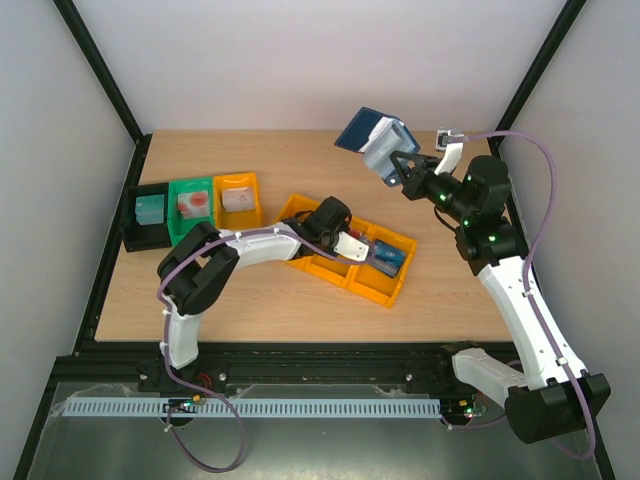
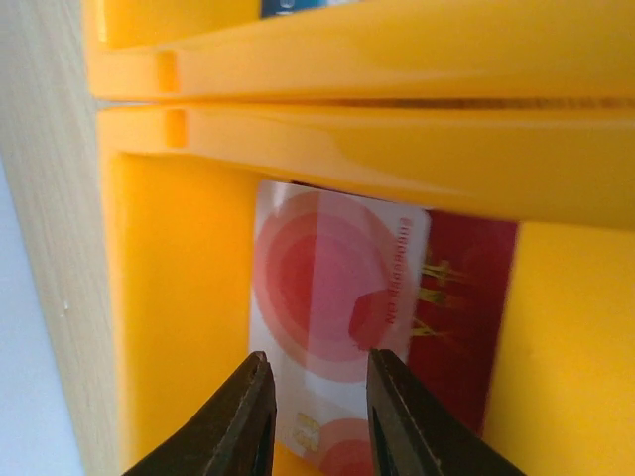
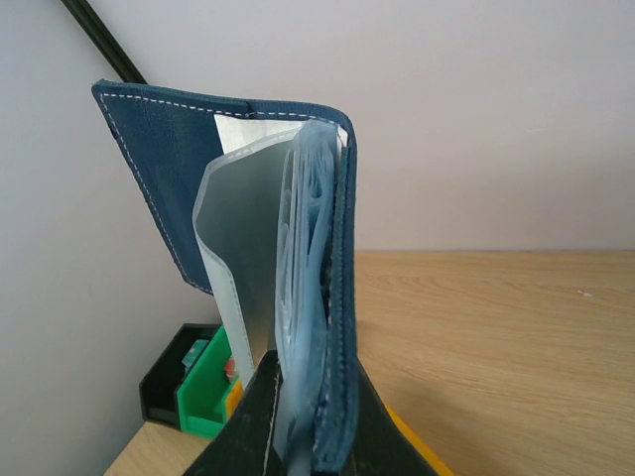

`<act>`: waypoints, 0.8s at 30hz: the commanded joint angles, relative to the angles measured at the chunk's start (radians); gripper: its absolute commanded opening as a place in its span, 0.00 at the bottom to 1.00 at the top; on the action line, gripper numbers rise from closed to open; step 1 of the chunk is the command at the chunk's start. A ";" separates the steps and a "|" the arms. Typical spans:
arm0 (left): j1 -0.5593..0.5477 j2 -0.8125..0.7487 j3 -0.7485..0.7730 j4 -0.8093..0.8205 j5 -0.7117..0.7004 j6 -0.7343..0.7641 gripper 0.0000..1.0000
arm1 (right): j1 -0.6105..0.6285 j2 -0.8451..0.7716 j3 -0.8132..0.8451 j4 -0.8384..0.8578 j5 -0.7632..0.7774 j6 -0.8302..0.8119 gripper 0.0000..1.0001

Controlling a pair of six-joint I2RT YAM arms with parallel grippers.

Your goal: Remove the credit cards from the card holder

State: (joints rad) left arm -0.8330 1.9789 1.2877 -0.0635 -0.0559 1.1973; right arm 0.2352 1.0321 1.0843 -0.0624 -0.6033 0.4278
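Two cards showing for sure in the left wrist view: a white card (image 2: 332,288) with reddish rings, lying over a red card (image 2: 466,297), both down in one compartment of the orange tray (image 2: 397,159). Can't see the far ends of either, tucked under the tray's divider wall. Hovering right over the white card with the left gripper (image 2: 317,372), with jaws a little apart and nothing pinched between them, so released. Can't tell whether the fingertips (image 2: 253,397) touch the card. Hard to make out which compartment from the top view, with the left arm (image 1: 260,245) lying right across the tray. Looks like a blue card (image 1: 392,258) in the end compartment on the right, half hidden too.

Over at the far right of the table (image 1: 300,310), holding the card holder (image 3: 332,297) up in the air with the right gripper (image 3: 313,397), clenched on its lower edge, well apart from the tray. Hanging open, with the navy cover flapped out to the left and pale see-through pockets fanned in the middle. Can't say whether any cards sit in those pockets, seen edge-on like that. Cut off at the bottom of the right wrist view.

Also spotting a black bin (image 1: 148,215), a green bin (image 1: 190,205) and an orange bin (image 1: 238,200) at the far left, with something in each, too small to identify.
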 commanded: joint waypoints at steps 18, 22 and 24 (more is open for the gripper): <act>-0.006 -0.121 0.081 -0.394 0.114 -0.006 0.21 | -0.002 -0.007 -0.002 0.046 -0.024 -0.007 0.02; -0.021 -0.104 0.038 -0.371 0.084 0.017 0.20 | -0.003 -0.012 -0.002 0.045 -0.023 -0.009 0.02; -0.030 -0.090 0.027 -0.343 0.064 0.008 0.19 | -0.002 -0.012 -0.001 0.043 -0.022 -0.011 0.02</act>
State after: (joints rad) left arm -0.8402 1.8557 1.3472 -0.3931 0.0238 1.2053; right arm 0.2352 1.0321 1.0840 -0.0620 -0.6147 0.4263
